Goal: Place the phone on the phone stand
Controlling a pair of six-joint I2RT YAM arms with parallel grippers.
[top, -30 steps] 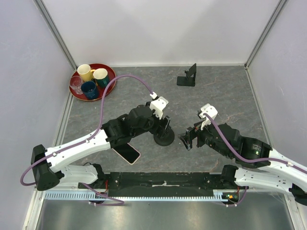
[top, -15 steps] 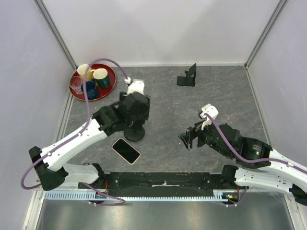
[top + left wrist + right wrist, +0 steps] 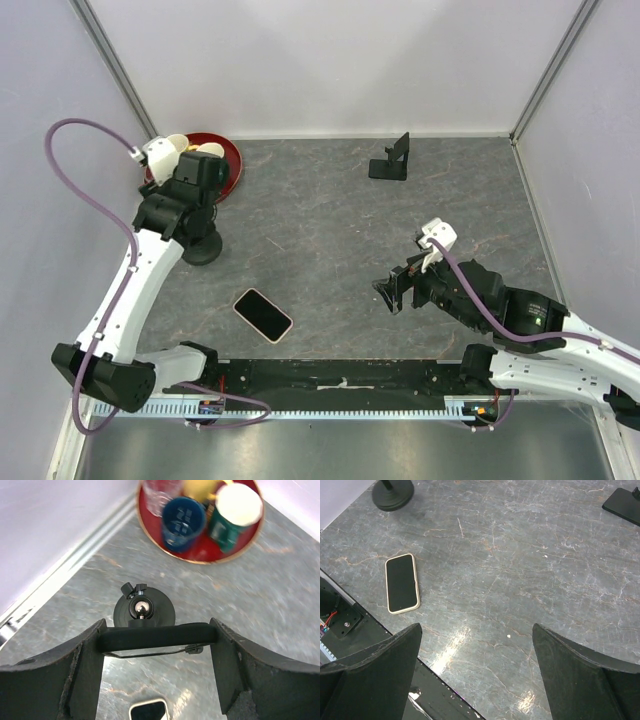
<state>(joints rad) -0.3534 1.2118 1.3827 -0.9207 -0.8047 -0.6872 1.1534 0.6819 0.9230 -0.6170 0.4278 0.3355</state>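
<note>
The phone (image 3: 263, 315) lies flat, screen up, in a pale case near the table's front left; it also shows as the phone (image 3: 402, 583) and the phone (image 3: 148, 711). The phone stand (image 3: 390, 160), small and black with an angled back plate, sits at the back centre, and its base edge, the phone stand (image 3: 624, 504), shows too. My left gripper (image 3: 197, 207) is shut on the top bar of a round-base black holder (image 3: 144, 611) with a ball joint, at the far left. My right gripper (image 3: 392, 290) is open and holds nothing, to the right of the phone.
A red tray (image 3: 232, 160) with several mugs sits in the back left corner, just behind the held holder; the tray (image 3: 200, 560) rim is close in the left wrist view. Walls enclose the left, back and right sides. A black rail runs along the front edge.
The left arm swung the round-base holder from the table's middle to the far left beside the red tray. The phone stayed in place. The right arm barely moved.
</note>
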